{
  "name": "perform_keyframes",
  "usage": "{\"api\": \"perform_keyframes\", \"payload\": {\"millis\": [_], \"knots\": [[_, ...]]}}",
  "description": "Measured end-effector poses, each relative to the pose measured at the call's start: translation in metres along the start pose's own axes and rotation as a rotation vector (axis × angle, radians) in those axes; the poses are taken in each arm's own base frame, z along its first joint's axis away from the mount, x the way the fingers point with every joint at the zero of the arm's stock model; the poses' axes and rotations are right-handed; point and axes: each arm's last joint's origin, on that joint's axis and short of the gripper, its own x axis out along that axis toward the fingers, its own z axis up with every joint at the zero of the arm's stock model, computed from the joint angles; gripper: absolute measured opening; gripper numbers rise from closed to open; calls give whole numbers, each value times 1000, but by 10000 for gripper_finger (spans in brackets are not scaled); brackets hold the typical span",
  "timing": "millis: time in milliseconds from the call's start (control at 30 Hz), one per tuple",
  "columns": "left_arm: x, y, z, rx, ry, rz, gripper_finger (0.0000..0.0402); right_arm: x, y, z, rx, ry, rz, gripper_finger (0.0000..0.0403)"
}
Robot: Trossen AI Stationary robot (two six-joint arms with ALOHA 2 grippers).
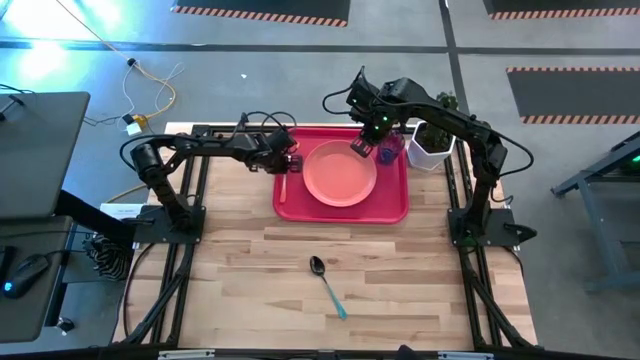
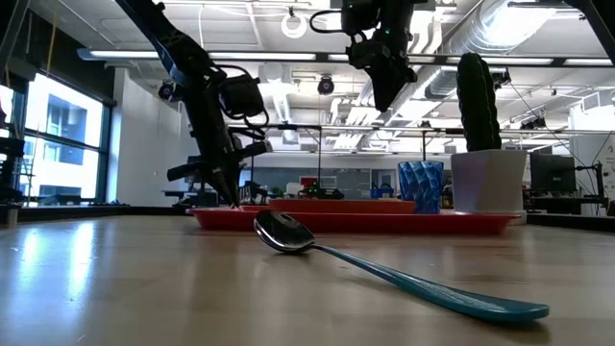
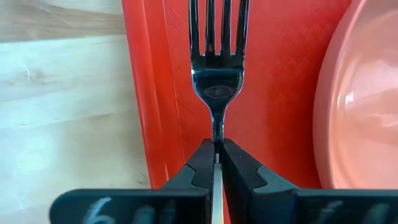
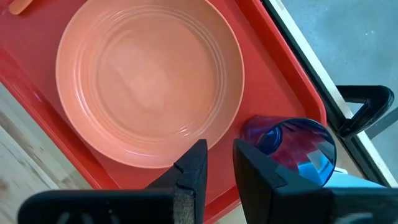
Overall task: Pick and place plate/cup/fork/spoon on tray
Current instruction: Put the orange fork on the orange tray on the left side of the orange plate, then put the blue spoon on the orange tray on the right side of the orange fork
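Pale wood table (image 1: 400, 270) in a bright lab hall; left jaws clamped on fork (image 3: 217, 68), right jaws slightly apart

Grey floor (image 1: 300, 85) with striped hazard tape (image 1: 262, 13) – bright windows (image 2: 53, 144), exposed ceiling ducts (image 2: 524, 24)

Plate (image 1: 340, 174), cup (image 1: 388, 152) on tray (image 1: 395, 205); spoon (image 1: 327, 284) apparently off-tray.

Glossy metal fork (image 3: 216, 68), textured red plastic tray (image 3: 273, 93), pale wood table (image 1: 380, 270)
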Motion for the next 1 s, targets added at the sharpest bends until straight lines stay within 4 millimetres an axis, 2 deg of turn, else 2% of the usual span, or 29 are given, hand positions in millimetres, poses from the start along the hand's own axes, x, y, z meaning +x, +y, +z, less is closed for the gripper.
{"api": "perform_keyframes", "payload": {"millis": [333,633,1000], "knots": [[0,0,0,3,-2,2,6,0,0,0,1,0,1,69],[0,0,0,5,-2,3,40,0,0,0,-1,1,5,69],[0,0,0,12,-4,1,41,0,0,0,-10,1,6,69]]}}
